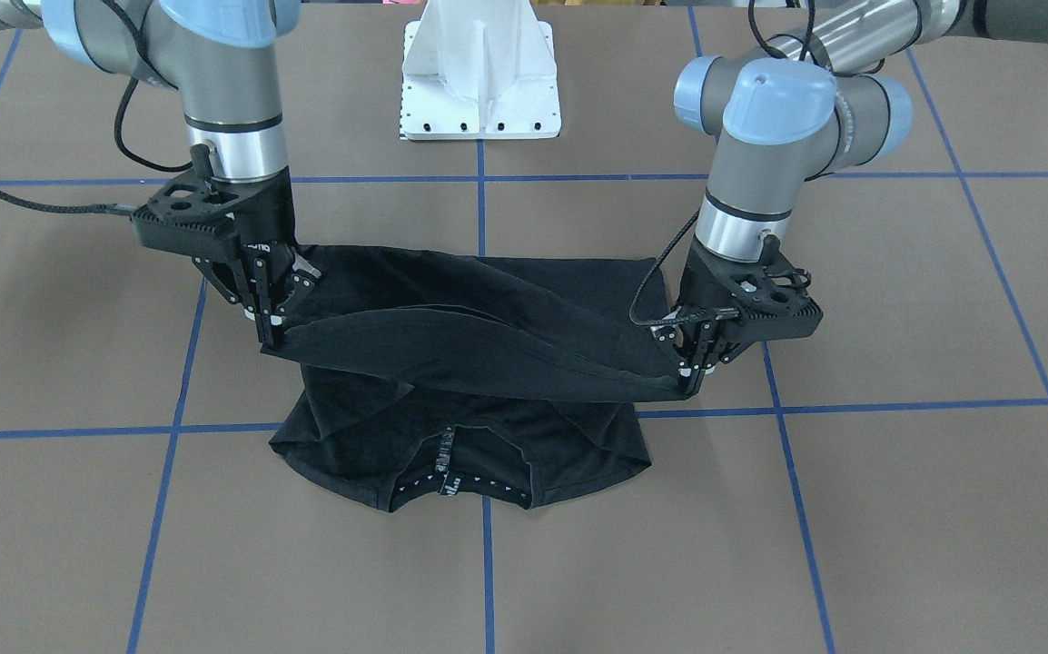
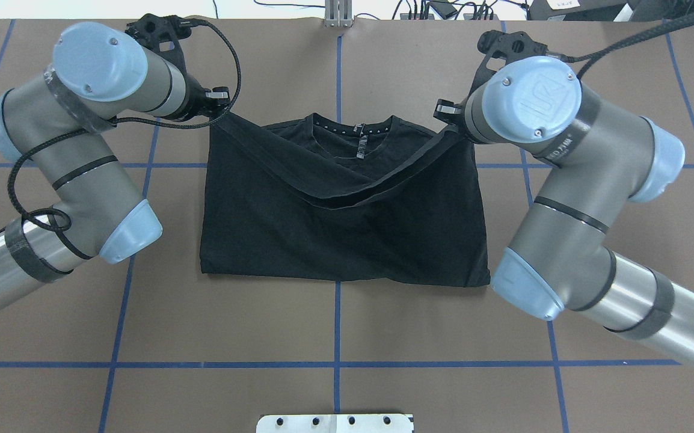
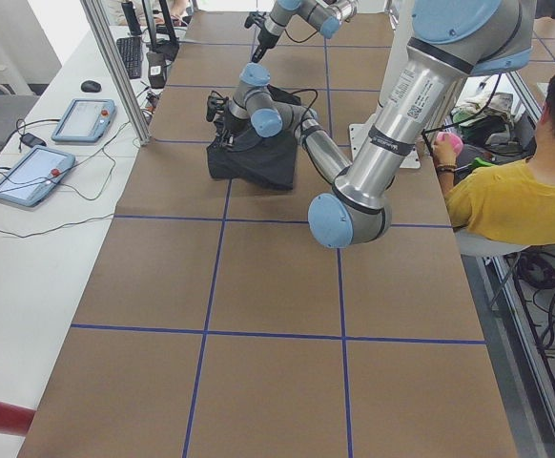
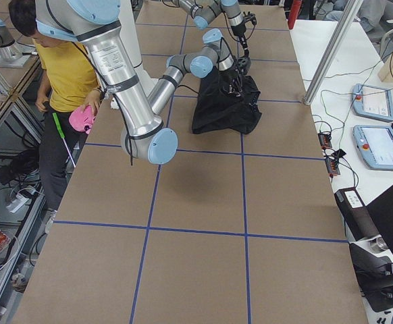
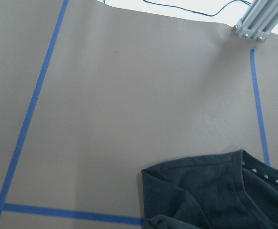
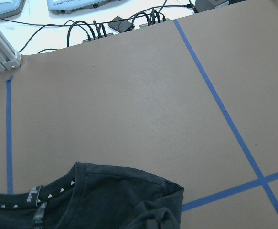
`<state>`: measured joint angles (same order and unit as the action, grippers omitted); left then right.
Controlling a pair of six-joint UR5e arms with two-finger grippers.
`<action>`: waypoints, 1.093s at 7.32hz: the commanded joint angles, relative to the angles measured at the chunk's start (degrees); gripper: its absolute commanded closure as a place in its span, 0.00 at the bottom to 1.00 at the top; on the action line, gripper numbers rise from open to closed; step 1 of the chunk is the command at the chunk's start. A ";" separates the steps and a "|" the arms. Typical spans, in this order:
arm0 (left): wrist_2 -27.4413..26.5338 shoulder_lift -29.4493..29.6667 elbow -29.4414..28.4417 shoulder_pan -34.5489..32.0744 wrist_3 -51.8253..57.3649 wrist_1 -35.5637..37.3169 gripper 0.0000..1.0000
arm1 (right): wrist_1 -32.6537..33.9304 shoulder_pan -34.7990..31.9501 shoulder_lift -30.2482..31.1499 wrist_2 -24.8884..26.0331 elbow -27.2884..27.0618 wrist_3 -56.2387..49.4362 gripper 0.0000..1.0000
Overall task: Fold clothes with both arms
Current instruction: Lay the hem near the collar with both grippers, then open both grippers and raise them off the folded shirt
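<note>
Left claw (image 1: 691,368), right claw (image 1: 271,334) each clenched on raised T-shirt (image 1: 488,331) edge; both visible overhead.

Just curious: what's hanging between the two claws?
A lifted edge of the black T-shirt, sagging between left gripper and right gripper; see the front-facing view.

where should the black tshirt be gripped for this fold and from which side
At the two outer corners of its raised edge, one per gripper, coming down from above at each side. The T-shirt is wide and limp: held so by the left gripper and right gripper, the edge spans between them with a deep sag, while the collar end lies flat on the table.
</note>
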<state>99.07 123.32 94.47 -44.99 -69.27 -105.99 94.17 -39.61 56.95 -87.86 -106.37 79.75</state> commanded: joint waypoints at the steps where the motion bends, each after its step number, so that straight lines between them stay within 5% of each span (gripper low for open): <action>1: -0.02 4.00 -8.46 -0.19 0.01 -3.59 1.00 | -0.13 -1.52 -4.65 -0.38 8.34 -0.38 1.00; 4: -1.67 6.58 -21.75 -0.10 2.88 -13.43 1.00 | -12.92 -2.14 -4.39 -0.30 19.15 -2.22 1.00; 8: -2.04 6.67 -24.41 -0.97 13.05 -13.80 1.00 | -13.75 -3.10 -2.02 -1.43 18.66 -4.86 1.00</action>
<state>97.01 129.92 70.65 -45.55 -60.83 -119.69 80.65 -42.20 54.28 -88.52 -87.42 75.77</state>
